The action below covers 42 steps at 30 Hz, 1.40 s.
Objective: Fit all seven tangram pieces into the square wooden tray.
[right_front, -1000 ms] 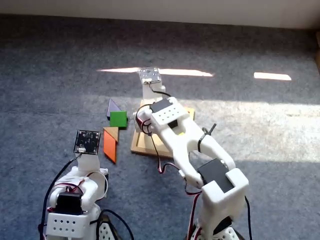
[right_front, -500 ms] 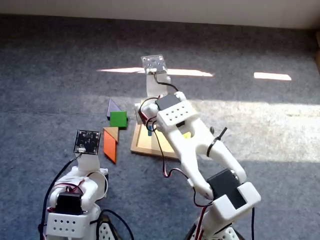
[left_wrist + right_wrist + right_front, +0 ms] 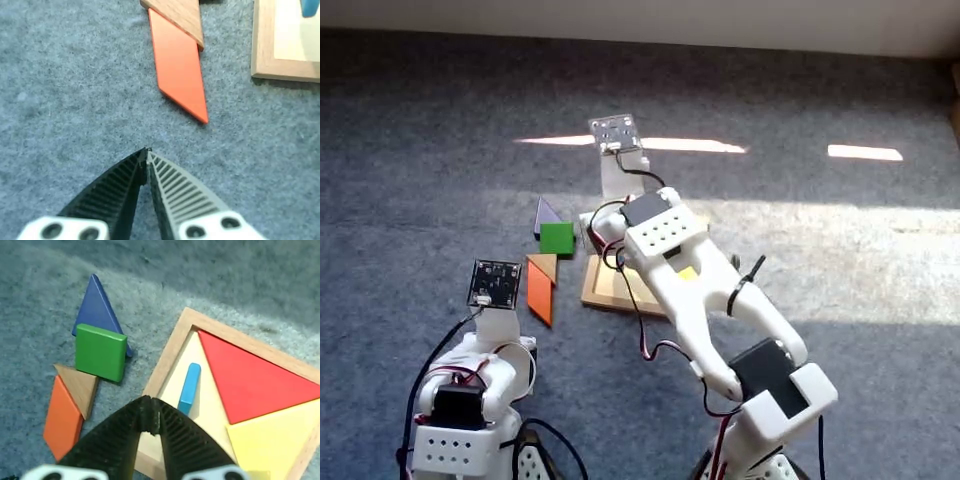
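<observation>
The square wooden tray (image 3: 165, 355) holds a red triangle (image 3: 250, 375) and a yellow triangle (image 3: 270, 440). A small blue piece (image 3: 189, 388) stands on its edge inside it, near the rim. My right gripper (image 3: 150, 415) is shut and empty, above the tray's edge close to the blue piece. On the carpet beside the tray lie a dark blue triangle (image 3: 97, 312), a green square (image 3: 100, 352), a wooden triangle (image 3: 80, 387) and an orange parallelogram (image 3: 180, 65). My left gripper (image 3: 146, 152) is shut over bare carpet, short of the orange parallelogram.
The right arm (image 3: 690, 290) stretches across the tray (image 3: 605, 290) in the high view and covers most of it. Grey carpet lies all around, with sunlit strips (image 3: 865, 152) at the far side. The left arm (image 3: 480, 380) sits folded at the near left.
The right arm's wrist rose a little, and its gripper closed. The left arm has kept still.
</observation>
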Motion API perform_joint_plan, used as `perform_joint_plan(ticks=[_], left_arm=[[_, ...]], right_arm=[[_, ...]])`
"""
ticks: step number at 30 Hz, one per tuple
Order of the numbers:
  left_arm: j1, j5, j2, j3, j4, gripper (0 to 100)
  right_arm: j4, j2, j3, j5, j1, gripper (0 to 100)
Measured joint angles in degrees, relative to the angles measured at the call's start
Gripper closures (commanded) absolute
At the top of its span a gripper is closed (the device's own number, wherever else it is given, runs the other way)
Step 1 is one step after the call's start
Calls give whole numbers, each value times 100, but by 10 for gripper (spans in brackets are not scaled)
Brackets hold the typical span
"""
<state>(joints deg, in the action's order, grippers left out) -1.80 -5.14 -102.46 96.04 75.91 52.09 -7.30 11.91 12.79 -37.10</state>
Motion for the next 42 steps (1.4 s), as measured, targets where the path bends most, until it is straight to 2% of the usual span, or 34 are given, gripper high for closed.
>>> perform_joint_plan(ticks=[13, 26, 35, 42], left_arm=[[0, 0, 0, 0, 0, 994], [0, 0, 0, 0, 0, 994], [0, 0, 0, 0, 0, 994], [0, 0, 0, 0, 0, 994]], right_arm=[[0, -404, -9, 0, 475, 994], [0, 255, -9, 0, 334, 994], [-193, -387, -9, 0, 176, 994], [-193, -404, -9, 0, 536, 994]])
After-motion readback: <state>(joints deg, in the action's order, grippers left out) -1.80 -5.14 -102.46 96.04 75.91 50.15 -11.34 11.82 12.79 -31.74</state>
